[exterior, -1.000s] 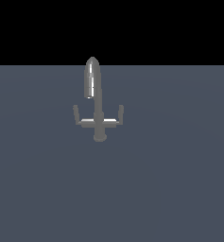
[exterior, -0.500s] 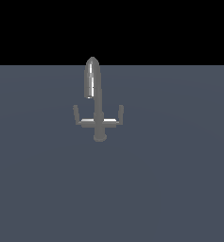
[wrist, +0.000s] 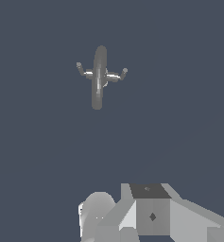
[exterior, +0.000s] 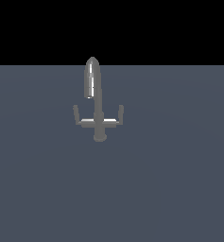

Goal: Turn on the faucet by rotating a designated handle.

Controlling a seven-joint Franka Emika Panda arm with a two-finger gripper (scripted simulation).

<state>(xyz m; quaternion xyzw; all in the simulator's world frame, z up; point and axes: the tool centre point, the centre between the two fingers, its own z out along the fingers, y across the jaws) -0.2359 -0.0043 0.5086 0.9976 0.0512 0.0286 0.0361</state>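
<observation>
The faucet [exterior: 99, 118] stands on the grey-blue floor, a small dull-grey tap with a tall arched spout whose tip droops slightly towards the exterior view's left. Its crossbar ends in two upturned levers. The handle [exterior: 76, 113] is the lever on that left side; its twin [exterior: 121, 112] ends the other arm. From above, the wrist view shows the faucet [wrist: 99, 75] with both levers, and I cannot tell them apart there. Only part of my gripper [wrist: 151, 212] shows, at that picture's edge and far from the faucet. Its fingertips are hidden. The arm is absent from the exterior view.
A flat grey-blue surface [exterior: 170, 189] spreads all around the faucet. Black background lies beyond its far edge.
</observation>
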